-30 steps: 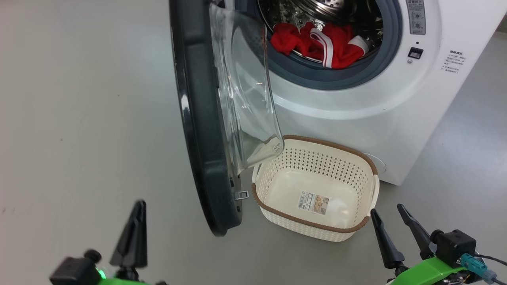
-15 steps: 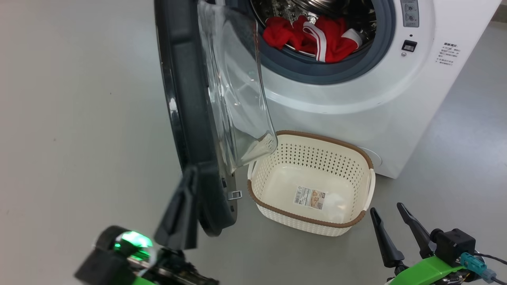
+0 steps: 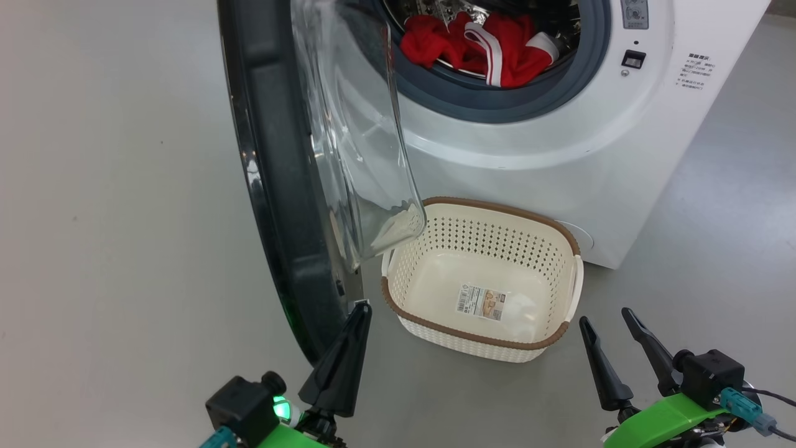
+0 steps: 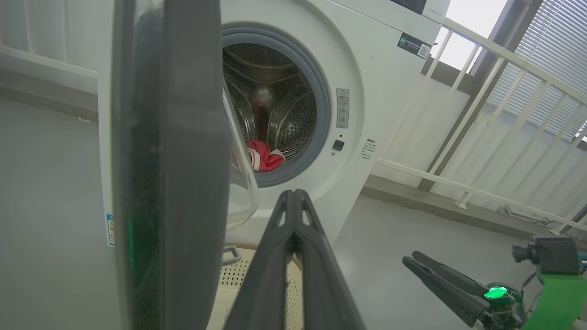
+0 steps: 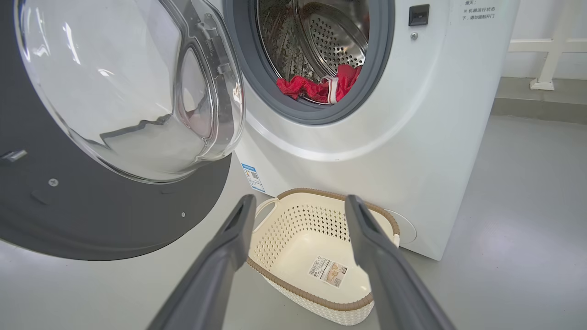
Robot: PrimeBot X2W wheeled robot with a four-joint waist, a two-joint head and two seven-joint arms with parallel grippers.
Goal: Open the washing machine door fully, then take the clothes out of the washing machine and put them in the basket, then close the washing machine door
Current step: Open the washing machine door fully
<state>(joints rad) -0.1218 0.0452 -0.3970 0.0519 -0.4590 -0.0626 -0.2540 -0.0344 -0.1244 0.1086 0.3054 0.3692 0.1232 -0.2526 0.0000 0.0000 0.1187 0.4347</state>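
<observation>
Since a second ago, the left claw has swung across the floor from the lower left of the head view to the lower edge of the washing machine door. The camera has shifted a little as well. The claw's fingers are pressed together with nothing between them, and their tips sit just beside the small metal latch on the door's inner side. Whether they touch it I cannot tell. The right claw hangs low with its fingers spread wide, empty, just beside the near right corner of the basket.

The door stands roughly half open, edge-on to the head camera, so opening it fully looks unfinished. A push from here could go wrong in two ways. The narrow tips may skid off the glossy rim or snag the latch, leaving the door to swing back. A push placed too high would land on the bulging glass instead of the rim. In the head view the glass also overlaps the basket's far left corner, and the clearance between them is unclear.

The clothes lie at the front lip of the drum in the washing machine, draped onto the grey gasket. They are well apart from both claws, above and beyond the basket. In the left wrist view they show just past the edge of the glass.
</observation>
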